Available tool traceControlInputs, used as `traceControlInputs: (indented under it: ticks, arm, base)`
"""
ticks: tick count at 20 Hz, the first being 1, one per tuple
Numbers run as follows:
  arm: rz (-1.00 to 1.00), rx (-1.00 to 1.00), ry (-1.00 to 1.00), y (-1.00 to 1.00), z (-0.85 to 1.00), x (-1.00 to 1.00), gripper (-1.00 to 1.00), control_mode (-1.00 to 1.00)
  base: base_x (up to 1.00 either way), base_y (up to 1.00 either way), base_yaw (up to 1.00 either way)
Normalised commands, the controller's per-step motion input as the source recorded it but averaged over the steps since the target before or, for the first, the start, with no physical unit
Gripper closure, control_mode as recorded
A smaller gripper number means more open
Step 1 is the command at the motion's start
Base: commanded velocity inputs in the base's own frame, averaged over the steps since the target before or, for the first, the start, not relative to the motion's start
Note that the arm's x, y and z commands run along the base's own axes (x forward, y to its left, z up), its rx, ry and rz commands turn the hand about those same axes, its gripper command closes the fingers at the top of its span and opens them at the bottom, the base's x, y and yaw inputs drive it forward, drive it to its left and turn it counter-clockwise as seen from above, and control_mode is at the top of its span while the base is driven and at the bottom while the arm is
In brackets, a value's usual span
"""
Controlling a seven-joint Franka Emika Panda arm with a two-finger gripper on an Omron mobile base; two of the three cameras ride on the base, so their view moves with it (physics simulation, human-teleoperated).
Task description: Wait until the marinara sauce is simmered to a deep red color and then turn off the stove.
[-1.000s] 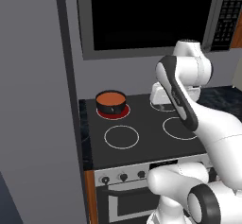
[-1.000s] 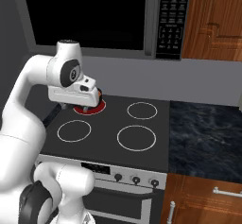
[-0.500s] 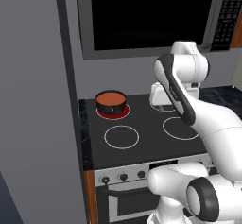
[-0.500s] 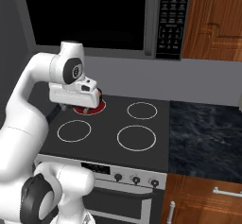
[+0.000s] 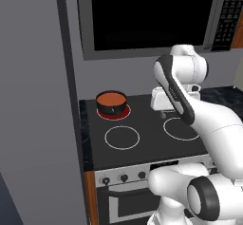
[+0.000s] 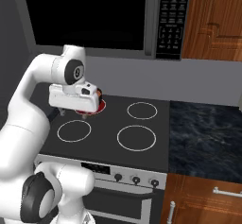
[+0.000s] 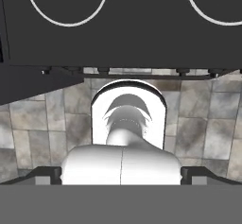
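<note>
Marinara sauce (image 5: 111,98) sits orange-red in its small black pot (image 5: 112,106) on the stove's (image 5: 142,138) back-left burner, and that ring glows red beneath it. Pot hugs the left side of the cooktop, near the tall grey panel (image 5: 38,105) that walls off that edge. Front-left ring (image 5: 122,137) is bare, with open black glass all round it; in the right base view the two right-hand rings are bare as well, and the dark stone counter (image 6: 205,140) runs off to the right. Gripper (image 6: 72,114) hangs in the air in front of the cooktop, well away from the pot, jaws spread wide with nothing between them. Microwave (image 5: 152,15) looms overhead. Knobs (image 6: 135,180) line the silver front panel, well below the hand.
</note>
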Motion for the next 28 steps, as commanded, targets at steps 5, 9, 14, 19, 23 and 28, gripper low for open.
traceControlInputs:
  ticks: [5,9,14,19,23,28]
  arm:
    - [0.0,0.0,0.09,0.0,-0.12,-0.06,-1.0,-1.0]
    - [0.0,0.0,0.08,0.01,-0.15,-0.02,-1.0,-1.0]
    - [0.01,-0.01,0.02,0.0,-0.2,0.0,-1.0,-1.0]
    - [0.0,-0.01,-0.02,0.0,-0.17,-0.01,-1.0,-1.0]
    - [0.0,0.0,0.0,0.0,0.0,0.0,-1.0,1.0]
    - [0.0,0.0,0.0,0.0,0.0,0.0,-1.0,1.0]
  base:
    - [0.0,0.0,0.0]
    - [0.0,0.0,0.0]
    - [0.0,0.0,0.0]
    - [0.0,0.0,0.0]
    - [-0.17,-0.02,0.0]
    - [-0.34,-0.54,0.03]
